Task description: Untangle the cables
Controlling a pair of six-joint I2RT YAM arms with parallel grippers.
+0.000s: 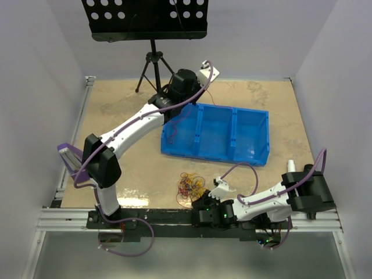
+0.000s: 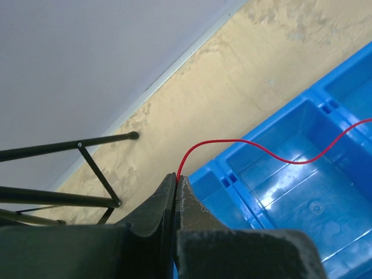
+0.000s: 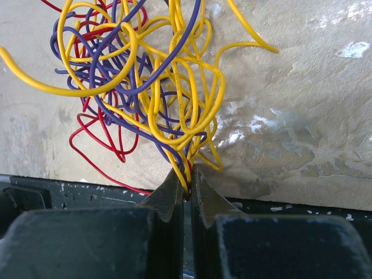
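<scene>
The cables are a small tangle point(image 1: 192, 186) of thin yellow, red and purple wires point(image 3: 145, 81) lying near the table's front edge. My right gripper point(image 1: 218, 185) sits just right of the tangle. In the right wrist view the right gripper point(image 3: 187, 173) is shut on yellow and red strands at the tangle's near side. My left gripper point(image 1: 208, 72) is raised at the far side, beyond the blue bin point(image 1: 256, 135). In the left wrist view the left gripper point(image 2: 176, 176) is shut on a single red wire point(image 2: 261, 151), which arcs right over the bin point(image 2: 290, 197) and leaves the frame.
The blue bin has three compartments and sits mid-table, right of centre. A black music stand on a tripod point(image 1: 152, 58) stands at the back, its legs point(image 2: 87, 145) close to the left gripper. A purple piece point(image 1: 70, 154) lies at the left edge. White walls enclose the table.
</scene>
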